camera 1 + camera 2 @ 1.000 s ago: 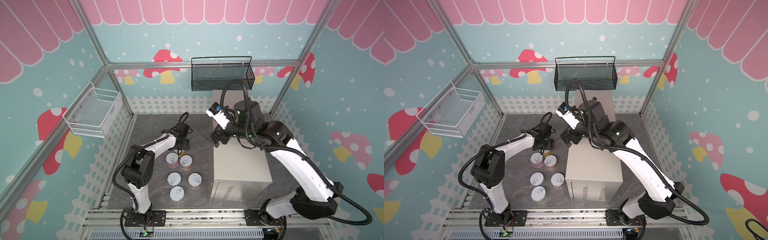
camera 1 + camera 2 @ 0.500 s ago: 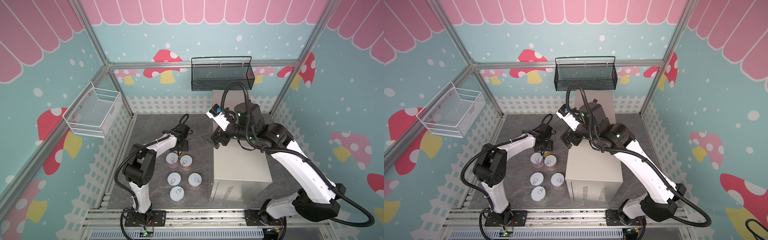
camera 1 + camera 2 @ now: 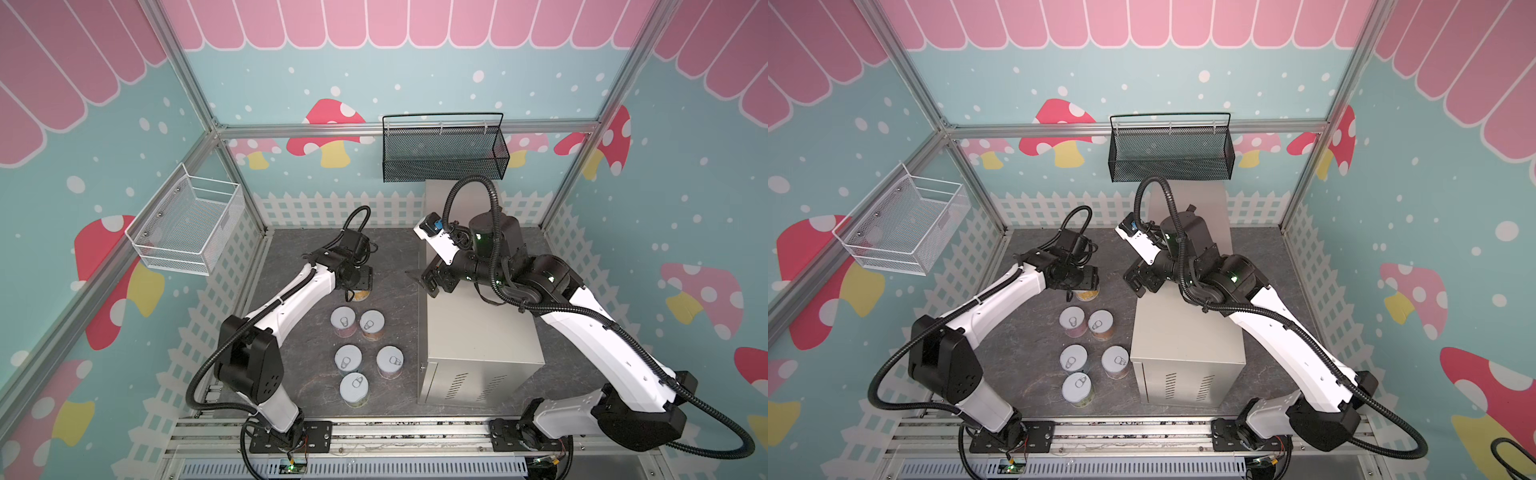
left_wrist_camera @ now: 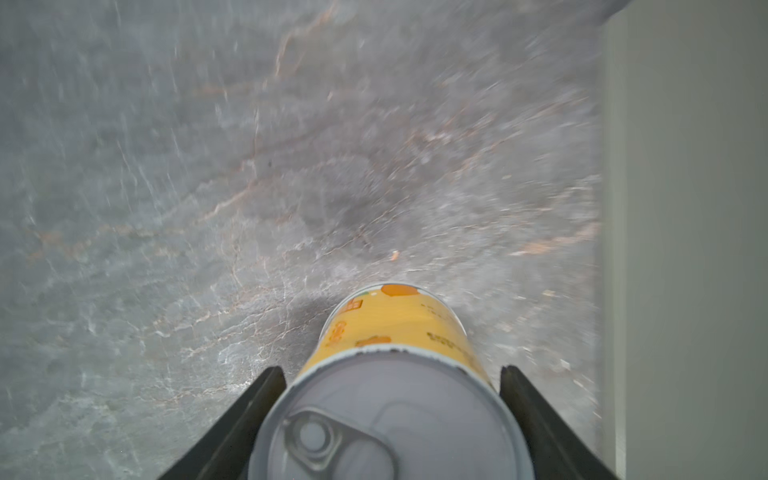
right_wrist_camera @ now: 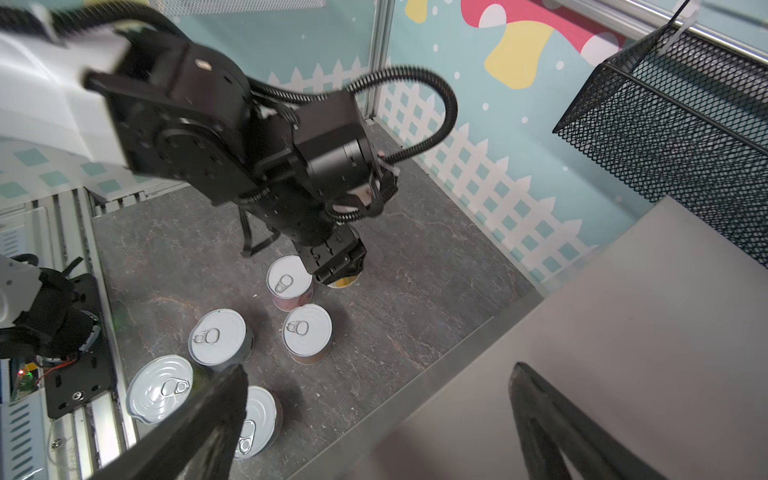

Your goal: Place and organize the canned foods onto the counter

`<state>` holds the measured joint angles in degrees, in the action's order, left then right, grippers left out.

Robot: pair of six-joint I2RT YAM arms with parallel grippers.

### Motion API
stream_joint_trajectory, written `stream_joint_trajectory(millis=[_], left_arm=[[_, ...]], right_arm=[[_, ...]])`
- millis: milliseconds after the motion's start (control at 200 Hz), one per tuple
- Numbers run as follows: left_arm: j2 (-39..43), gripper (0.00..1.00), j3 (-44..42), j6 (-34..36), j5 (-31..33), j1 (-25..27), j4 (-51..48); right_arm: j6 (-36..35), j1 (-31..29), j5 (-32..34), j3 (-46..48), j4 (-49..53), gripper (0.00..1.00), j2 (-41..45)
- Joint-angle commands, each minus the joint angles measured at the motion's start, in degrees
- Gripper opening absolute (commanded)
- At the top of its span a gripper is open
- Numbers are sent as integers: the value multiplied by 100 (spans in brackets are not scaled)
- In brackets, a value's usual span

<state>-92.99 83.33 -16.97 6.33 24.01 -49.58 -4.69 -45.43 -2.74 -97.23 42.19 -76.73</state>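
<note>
Yellow can (image 4: 399,328) clamped upright in the left gripper (image 4: 390,372), beside the counter (image 3: 478,332). Lift straight, clear of the pink can (image 5: 289,282) beside the hand; set level on top. Right gripper (image 5: 380,368) spread wide, empty, above the counter edge.

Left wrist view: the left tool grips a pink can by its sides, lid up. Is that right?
No. The can in the left tool is yellow, not pink; the left wrist view shows its label. The grip by the sides, lid up, is as stated.
</note>
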Motion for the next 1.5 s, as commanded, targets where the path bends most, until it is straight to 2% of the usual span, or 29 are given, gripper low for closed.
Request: stream_joint_trajectory(millis=[0,210,300,555,650,856,1236,1496], left_arm=[[528,51,522,524,-639,-22,-452],[1319,51,978,870,-1701,-20,-863],[1659,51,1052,958,-2283,-13,-886],[2355,52,1193,1046,-3333,8,-904],[2464,52,1226,1055,-3466,-1,-908],[2616,52,1229,1038,-3721,2,-908],[2786,51,1056,1158,-3885,9,-851],[2751,51,1028,1141,-3928,7,-791]], right_arm=[[-521,-36,2,444,-694,99,359],[-1040,-48,-630,1334,-1543,99,819],[-1111,-53,-854,1456,-1731,99,810],[-1260,-262,-1484,1514,-1995,100,658],[-1391,-530,-1552,1449,-1962,99,527],[-1374,-924,-1140,1107,-1914,99,59],[-1268,-1143,-803,811,-2160,99,-501],[-1243,-1152,-898,947,-2381,86,-382]])
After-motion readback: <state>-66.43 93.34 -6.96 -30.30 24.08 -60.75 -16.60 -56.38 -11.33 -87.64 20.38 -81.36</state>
